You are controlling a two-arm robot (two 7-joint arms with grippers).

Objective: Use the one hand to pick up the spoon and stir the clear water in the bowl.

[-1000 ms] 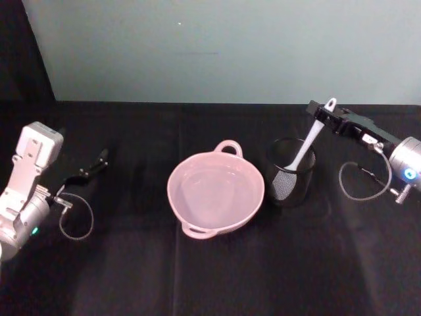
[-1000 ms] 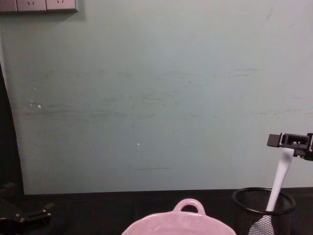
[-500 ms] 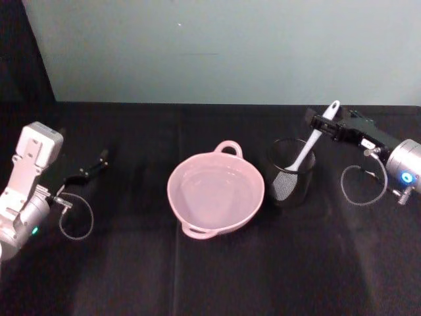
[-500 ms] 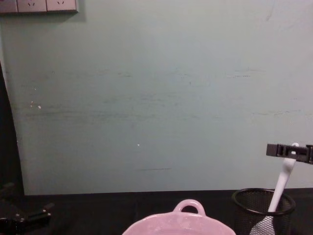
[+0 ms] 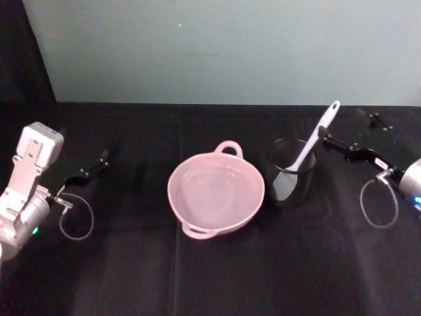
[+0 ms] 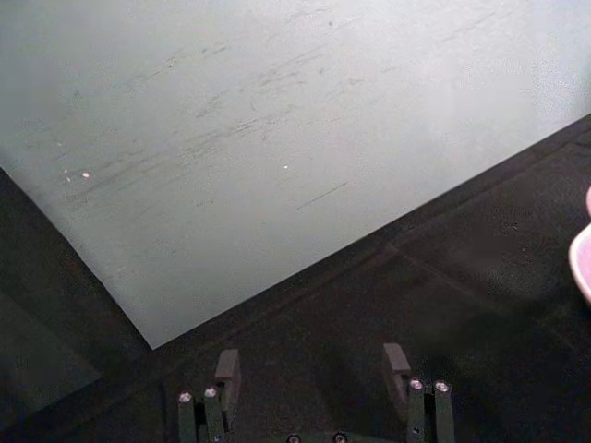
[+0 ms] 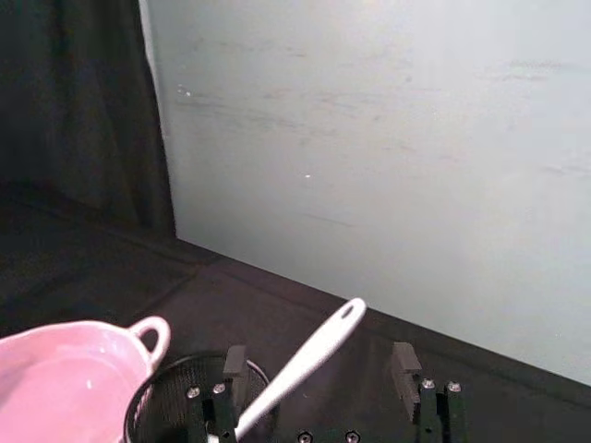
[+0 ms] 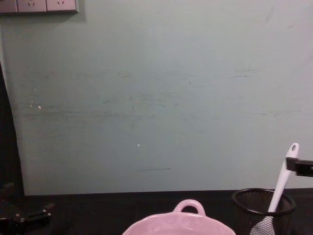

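Head view: right gripper (image 5: 347, 135) spread beside spoon (image 5: 309, 146) in mesh cup (image 5: 291, 173)

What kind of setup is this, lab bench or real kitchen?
Likely a lab test bench: a table draped in black cloth, a bare pale green wall with sockets, and staged props.
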